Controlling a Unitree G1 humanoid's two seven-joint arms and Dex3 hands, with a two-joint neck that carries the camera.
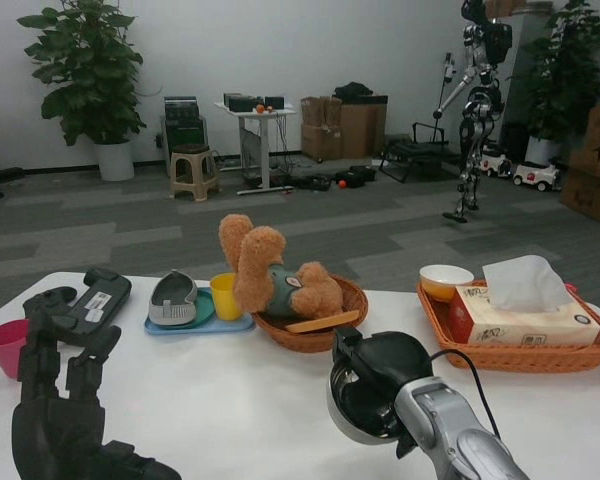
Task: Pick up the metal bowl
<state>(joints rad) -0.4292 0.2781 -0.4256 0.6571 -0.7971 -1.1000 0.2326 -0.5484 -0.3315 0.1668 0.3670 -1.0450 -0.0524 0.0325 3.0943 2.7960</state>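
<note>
Shiny round metal bowl sits gripped at its rim by the black right hand, needing a level, steady lift; the left hand waits, fingers apart.

Nothing readable here, honestly. The tissue box off past my right hand has printing on its side, and the black device beyond my left hand carries a white label, both too blurry.

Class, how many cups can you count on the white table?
2: a pink cup at the table's left edge, and a yellow cup on the blue tray beside the teddy's basket. Others may be hidden.
</note>
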